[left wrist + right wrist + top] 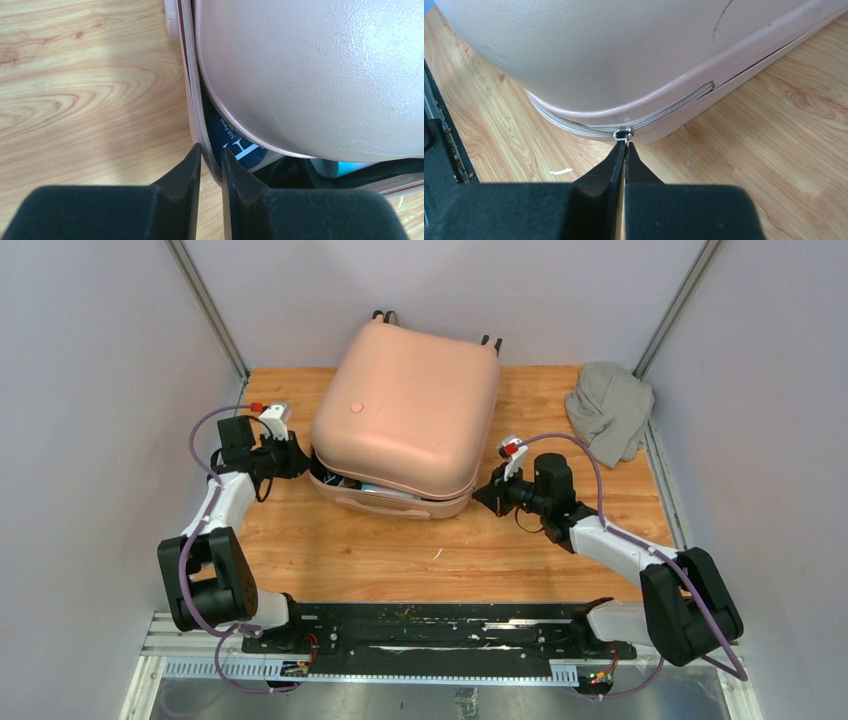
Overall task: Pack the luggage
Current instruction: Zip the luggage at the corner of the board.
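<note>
The pale pink hard-shell luggage (410, 410) lies flat in the middle of the wooden table, lid lowered but gaping along its front edge, with dark and blue contents showing inside (240, 145). My left gripper (210, 152) is at its front left corner, shut on the zipper band (197, 107) of the lower shell. My right gripper (625, 146) is at the front right corner, shut on the small metal zipper pull (622, 134). In the top view, the left gripper (300, 455) and the right gripper (482, 495) flank the case.
A crumpled grey cloth bundle (610, 410) lies at the back right of the table. Grey walls close in on both sides and behind. A black rail (430, 625) runs along the near edge. A white scrap (560, 171) lies on the wood.
</note>
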You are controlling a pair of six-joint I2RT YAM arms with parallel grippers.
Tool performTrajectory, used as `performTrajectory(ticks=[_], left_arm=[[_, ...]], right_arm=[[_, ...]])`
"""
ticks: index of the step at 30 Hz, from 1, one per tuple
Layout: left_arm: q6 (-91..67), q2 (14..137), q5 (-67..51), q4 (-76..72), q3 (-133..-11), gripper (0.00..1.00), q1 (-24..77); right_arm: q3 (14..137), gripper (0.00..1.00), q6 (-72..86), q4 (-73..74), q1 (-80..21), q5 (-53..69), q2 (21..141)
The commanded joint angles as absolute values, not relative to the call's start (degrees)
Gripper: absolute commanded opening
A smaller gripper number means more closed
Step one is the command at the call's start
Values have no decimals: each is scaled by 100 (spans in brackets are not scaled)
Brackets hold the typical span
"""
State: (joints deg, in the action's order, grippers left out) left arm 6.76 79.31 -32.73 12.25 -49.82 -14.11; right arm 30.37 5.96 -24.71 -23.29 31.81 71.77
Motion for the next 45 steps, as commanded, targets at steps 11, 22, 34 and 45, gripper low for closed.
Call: performTrajectory(ticks=[11, 22, 34, 45], left_arm=[[444, 7506, -3561, 1319, -4159, 0, -1147], [588, 7478, -3954, 1584, -4051, 0, -1024], [753, 7038, -4254, 1936, -3952, 0, -983], [906, 6747, -4239, 2268, -4011, 0, -984]], right_arm=[[3433, 0, 576, -1118, -3671, 3053, 6837], [4406, 0, 1006, -645, -4945, 2264, 7562], [5535, 0, 1272, -604, -5919, 336, 8544], [7215, 16, 1026, -52, -6363, 283, 9995]])
